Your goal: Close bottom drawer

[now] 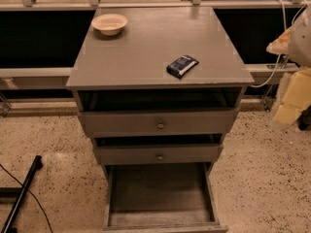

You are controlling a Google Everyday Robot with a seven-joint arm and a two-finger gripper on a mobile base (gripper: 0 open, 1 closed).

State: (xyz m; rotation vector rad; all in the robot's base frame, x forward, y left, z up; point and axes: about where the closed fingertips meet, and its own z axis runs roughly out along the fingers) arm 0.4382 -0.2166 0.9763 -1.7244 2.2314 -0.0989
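The grey cabinet (155, 47) stands in the middle of the camera view with three drawers. The bottom drawer (158, 191) is pulled far out toward me; its inside looks empty, and its front panel (163, 228) is at the lower edge of the view with the knob hidden. The middle drawer (159, 155) and top drawer (159, 123) each stand slightly out, with round knobs showing. My gripper (295, 89) is part of the pale yellow and white arm at the right edge, beside the cabinet's top right corner and well above the bottom drawer.
A cream bowl (110, 23) and a dark blue packet (181, 65) lie on the cabinet top. A black pole (22, 193) and a cable lie on the speckled floor at the left. A rail and dark panels run behind the cabinet.
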